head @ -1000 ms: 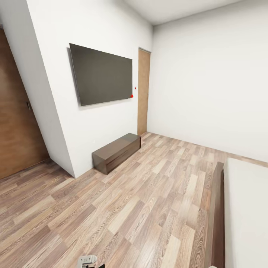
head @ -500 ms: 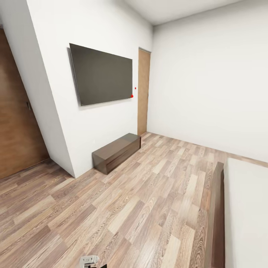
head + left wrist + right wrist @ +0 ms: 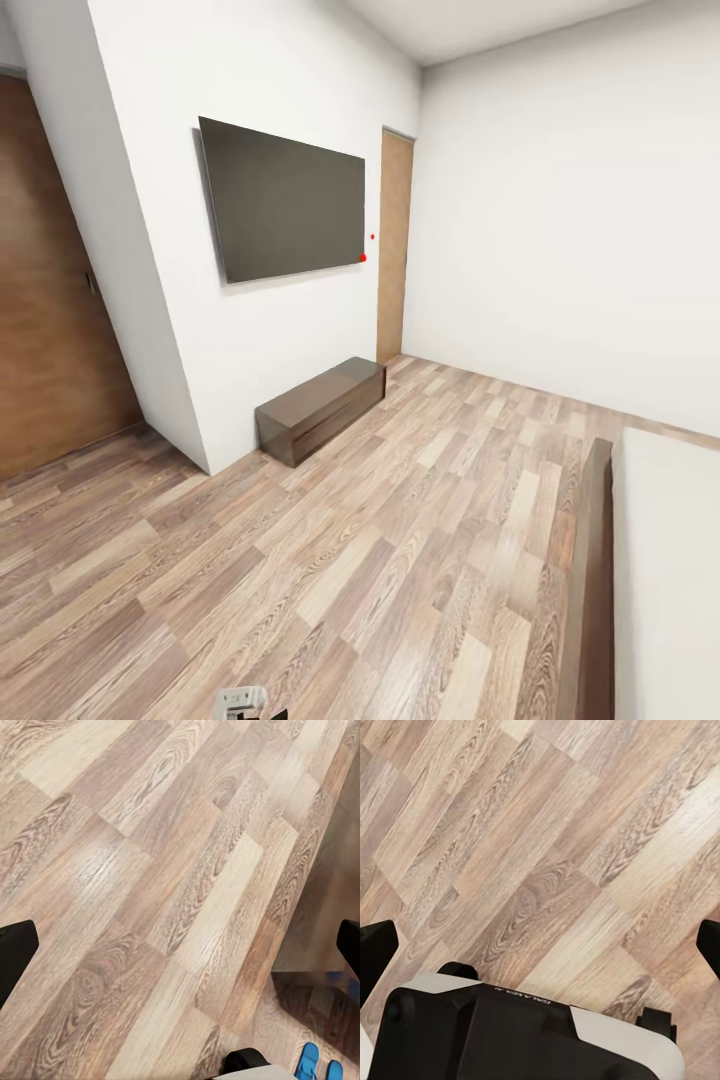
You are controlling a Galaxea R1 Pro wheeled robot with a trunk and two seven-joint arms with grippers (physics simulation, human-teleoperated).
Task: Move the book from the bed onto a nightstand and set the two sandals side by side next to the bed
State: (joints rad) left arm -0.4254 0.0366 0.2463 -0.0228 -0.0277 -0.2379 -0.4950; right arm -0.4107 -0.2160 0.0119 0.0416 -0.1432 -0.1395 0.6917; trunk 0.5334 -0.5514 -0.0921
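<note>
Blue sandals (image 3: 317, 1067) beyond left gripper's (image 3: 180, 949) wide-spread fingers (image 3: 15, 952); right gripper (image 3: 540, 945) equally wide.

A bedroom at home — bed (image 3: 640, 560), wall-mounted television (image 3: 285, 200), plank floor (image 3: 350, 540).

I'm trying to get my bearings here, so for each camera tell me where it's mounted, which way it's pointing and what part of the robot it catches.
Head view: on the robot's head, facing forward and down across the bedroom at the wall television, the long low cabinet and the bed; a small piece of the robot at the lower edge.
Left wrist view: on the left arm, looking down past the left gripper at the floor; blue sandals at the edge.
Right wrist view: on the right arm, looking down past the right gripper at the robot's base.
Shared: the wood-plank floor.
</note>
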